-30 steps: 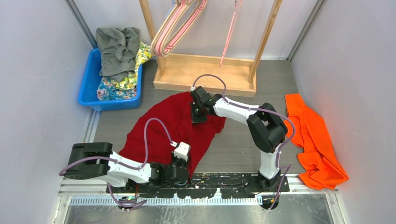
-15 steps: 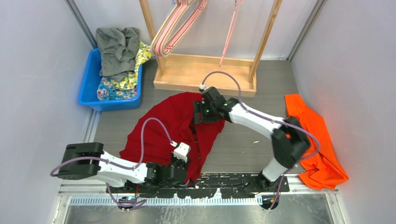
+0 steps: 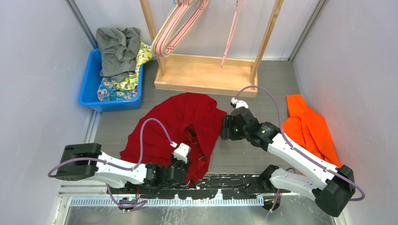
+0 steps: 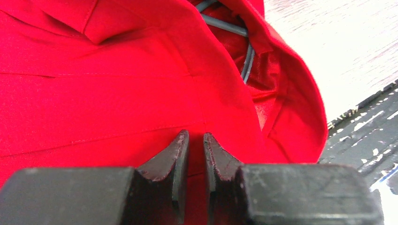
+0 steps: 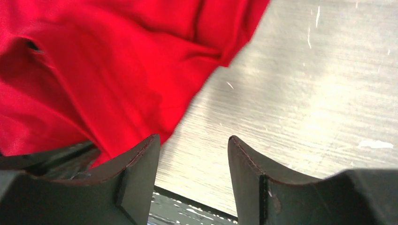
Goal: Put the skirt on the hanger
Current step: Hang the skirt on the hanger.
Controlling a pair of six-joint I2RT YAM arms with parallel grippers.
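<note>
Red skirt (image 3: 164, 122) spread on the grey table (image 3: 263, 89), between the arms' bases and the wooden rack (image 3: 206, 75); a grey hanger (image 4: 224, 25) lies partly inside its opening, near the front edge. Left gripper (image 4: 196, 138), at the skirt's near hem: fingers almost together, pinching the red cloth. Right gripper (image 5: 193, 139), low over bare table just beside the skirt's right edge: fingers apart, holding nothing. Blue bin (image 3: 88, 89) of clothes at far left; orange garment (image 3: 314, 136) at right.
</note>
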